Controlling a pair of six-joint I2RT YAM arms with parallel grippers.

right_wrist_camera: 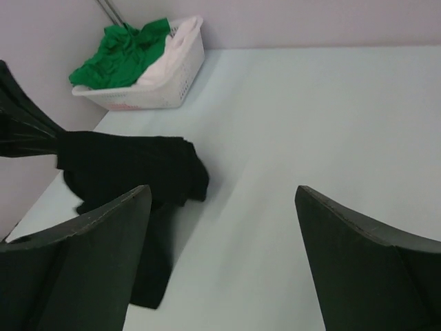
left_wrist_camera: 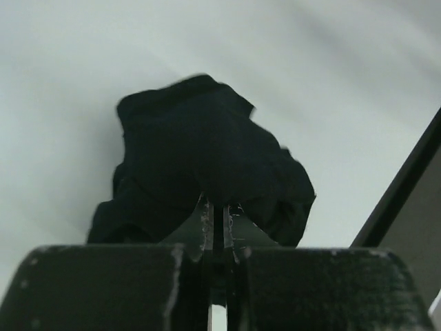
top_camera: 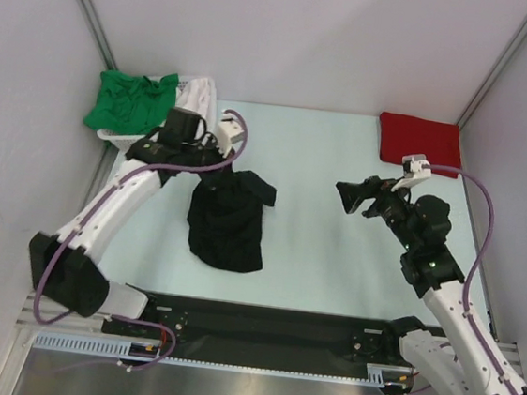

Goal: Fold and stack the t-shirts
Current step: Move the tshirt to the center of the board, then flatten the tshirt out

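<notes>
A black t-shirt (top_camera: 229, 220) hangs in a crumpled bunch, its lower part resting on the pale table. My left gripper (top_camera: 213, 171) is shut on its upper edge, and in the left wrist view the cloth (left_wrist_camera: 200, 145) spills out past the closed fingertips (left_wrist_camera: 206, 219). A folded red t-shirt (top_camera: 420, 139) lies flat at the far right. A green t-shirt (top_camera: 132, 99) and a white t-shirt (right_wrist_camera: 169, 58) sit in the basket. My right gripper (top_camera: 346, 197) hovers open mid-table, to the right of the black t-shirt (right_wrist_camera: 131, 162), with nothing between its fingers (right_wrist_camera: 103, 234).
The white plastic basket (right_wrist_camera: 148, 96) stands in the far left corner against the walls. Grey walls close in the table on the left, back and right. A black strip (top_camera: 260, 324) runs along the near edge by the arm bases.
</notes>
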